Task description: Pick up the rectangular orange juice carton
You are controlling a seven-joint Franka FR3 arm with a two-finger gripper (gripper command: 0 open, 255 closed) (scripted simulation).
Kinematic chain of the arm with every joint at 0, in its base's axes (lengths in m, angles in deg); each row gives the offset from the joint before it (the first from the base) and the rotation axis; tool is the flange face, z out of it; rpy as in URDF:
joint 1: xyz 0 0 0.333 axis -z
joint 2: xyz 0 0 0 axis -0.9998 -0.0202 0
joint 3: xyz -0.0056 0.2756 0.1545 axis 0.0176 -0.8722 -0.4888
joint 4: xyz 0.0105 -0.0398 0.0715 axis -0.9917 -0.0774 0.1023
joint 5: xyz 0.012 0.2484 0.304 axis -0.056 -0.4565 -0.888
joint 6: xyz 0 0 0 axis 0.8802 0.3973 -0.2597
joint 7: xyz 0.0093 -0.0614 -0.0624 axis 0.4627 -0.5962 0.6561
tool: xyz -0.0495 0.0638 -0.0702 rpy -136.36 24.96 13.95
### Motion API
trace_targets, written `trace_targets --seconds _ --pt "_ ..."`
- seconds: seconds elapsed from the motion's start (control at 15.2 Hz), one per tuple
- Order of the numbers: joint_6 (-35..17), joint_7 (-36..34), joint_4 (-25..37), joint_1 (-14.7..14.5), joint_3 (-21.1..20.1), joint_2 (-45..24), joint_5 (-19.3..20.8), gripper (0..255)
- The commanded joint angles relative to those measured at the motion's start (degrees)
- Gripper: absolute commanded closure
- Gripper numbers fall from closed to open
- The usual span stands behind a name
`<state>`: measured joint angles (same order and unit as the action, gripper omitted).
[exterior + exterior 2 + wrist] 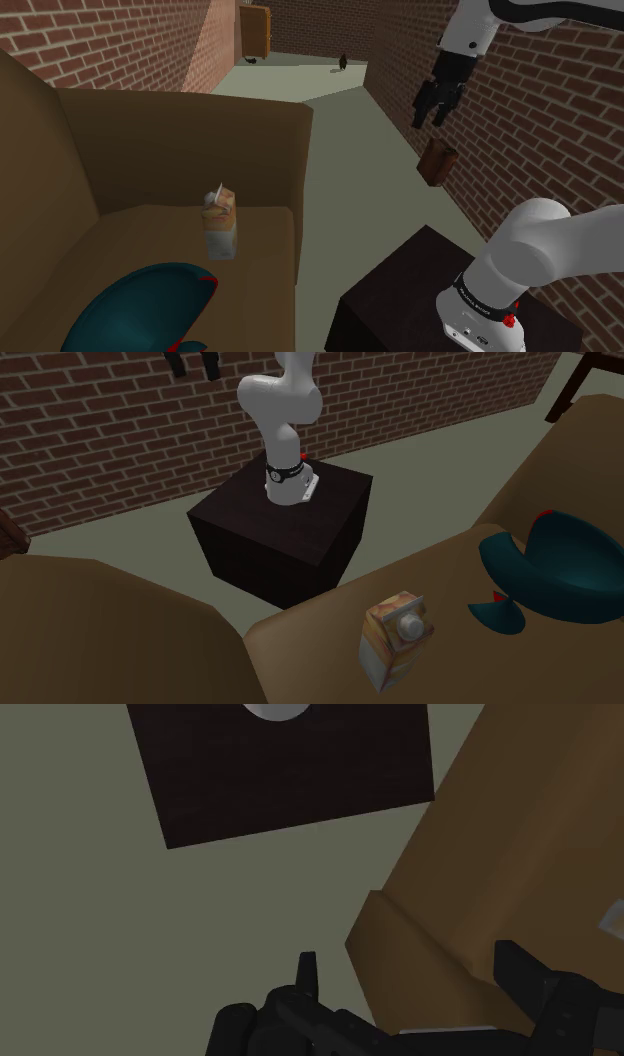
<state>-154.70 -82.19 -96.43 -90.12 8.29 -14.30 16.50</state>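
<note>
Counting in the shoulder view: one orange-and-white carton (220,222) upright on one brown sofa (180,130), left of centre, near the armrest (298,240); one gripper (432,105) high at upper right, well apart, over open floor (335,190). Second exterior view: carton (397,640) at lower centre, one dark stand (285,537) beyond the armrest, at centre. Wrist view: fingers (520,969) spread wide, clasping nothing, over the armrest's edge.

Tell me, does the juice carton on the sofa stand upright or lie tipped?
Upright: the carton rests on its base on the sofa seat, with its capped top pointing up.
</note>
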Motion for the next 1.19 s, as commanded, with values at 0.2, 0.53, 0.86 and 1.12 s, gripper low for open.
trace_targets --seconds 0.2,0.53,0.86,1.12 --pt "-5.4 0.96 -1.46 -1.92 -1.73 -2.44 -1.61 0" --pt "-14.19 2.7 -2.68 -5.12 -4.73 -7.43 -4.03 0" --pt "-22.54 4.52 -2.43 -8.13 -7.85 -13.38 -6.0 0" --pt "-28.78 5.93 -1.23 -10.36 -10.41 -18.66 -7.09 0"
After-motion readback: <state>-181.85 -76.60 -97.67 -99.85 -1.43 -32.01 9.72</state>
